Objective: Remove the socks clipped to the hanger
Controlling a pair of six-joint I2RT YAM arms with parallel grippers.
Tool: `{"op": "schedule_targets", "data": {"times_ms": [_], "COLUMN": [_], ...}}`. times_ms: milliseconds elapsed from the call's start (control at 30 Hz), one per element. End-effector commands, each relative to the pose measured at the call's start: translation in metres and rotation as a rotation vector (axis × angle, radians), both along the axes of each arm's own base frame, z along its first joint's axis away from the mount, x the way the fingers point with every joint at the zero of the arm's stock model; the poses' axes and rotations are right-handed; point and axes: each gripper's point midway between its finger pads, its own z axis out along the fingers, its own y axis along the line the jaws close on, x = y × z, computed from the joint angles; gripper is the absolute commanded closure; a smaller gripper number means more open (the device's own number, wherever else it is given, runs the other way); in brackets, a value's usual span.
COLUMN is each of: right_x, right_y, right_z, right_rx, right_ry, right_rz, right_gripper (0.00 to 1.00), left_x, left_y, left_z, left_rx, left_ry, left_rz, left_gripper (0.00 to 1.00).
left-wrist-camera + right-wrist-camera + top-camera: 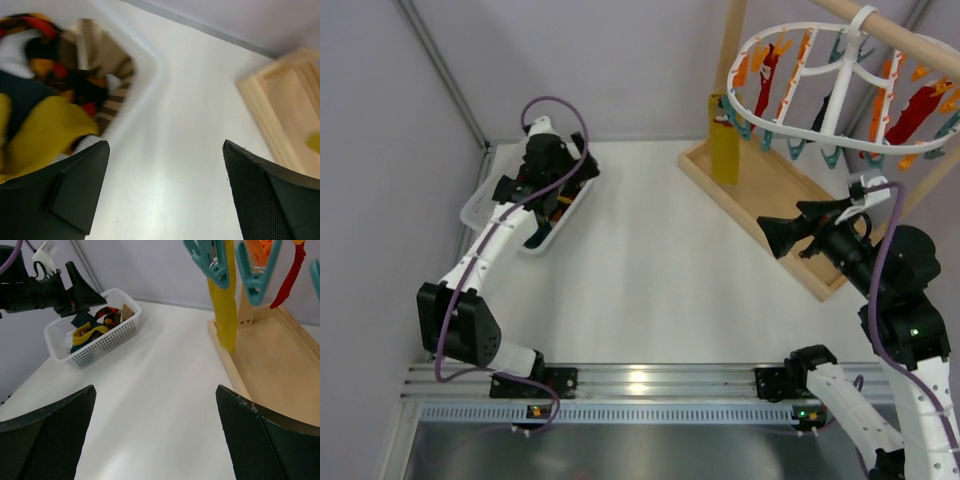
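Your right gripper, fingers spread wide and empty, faces a mustard sock clipped ahead and above on the hanger. Your left gripper, apparently open and empty in its blurred view, hovers with the basket to the left of its fingers. You are between socks. Next, rise, pinch that sock and pull it down.

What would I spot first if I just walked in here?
Probably the white hanger up at the right, hung with orange and teal clips, with a long yellow sock and a red sock dangling from it. Next, the white basket at the left, piled with colourful socks, with the left gripper open just above it.
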Motion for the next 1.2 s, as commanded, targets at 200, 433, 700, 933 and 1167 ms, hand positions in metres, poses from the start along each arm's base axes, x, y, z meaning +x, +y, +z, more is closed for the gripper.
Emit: {"op": "schedule_targets", "data": {"times_ms": [200,433,700,933,1167], "right_x": [-0.039,-0.061,-0.074,-0.086,-0.100], "right_y": [-0.022,-0.022,-0.003,0.009,0.021], "right_z": [-0.004,0.002,-0.001,0.000,0.006], "right_rx": [-0.001,0.019,0.071,0.094,0.154], "right_ry": [-0.003,-0.052,-0.062,-0.113,-0.127], "right_rz": [-0.068,-0.046,0.077,0.168,0.256], "right_gripper": [0.00,0.01,0.01,0.01,0.01], "left_x": [-0.036,0.022,0.061,0.079,0.122], "left_y": [-0.199,-0.259,-0.300,-0.332,-0.350], "left_z": [0.082,0.034,0.029,0.020,-0.004], "left_rx": [-0.223,-0.268,-0.232,-0.223,-0.201], "left_ry": [-0.516,-0.477,-0.606,-0.681,-0.742], "left_rz": [-0.862,-1.085,-1.259,-1.309,-1.163], "left_gripper": [0.02,0.02,0.02,0.02,0.02]}}
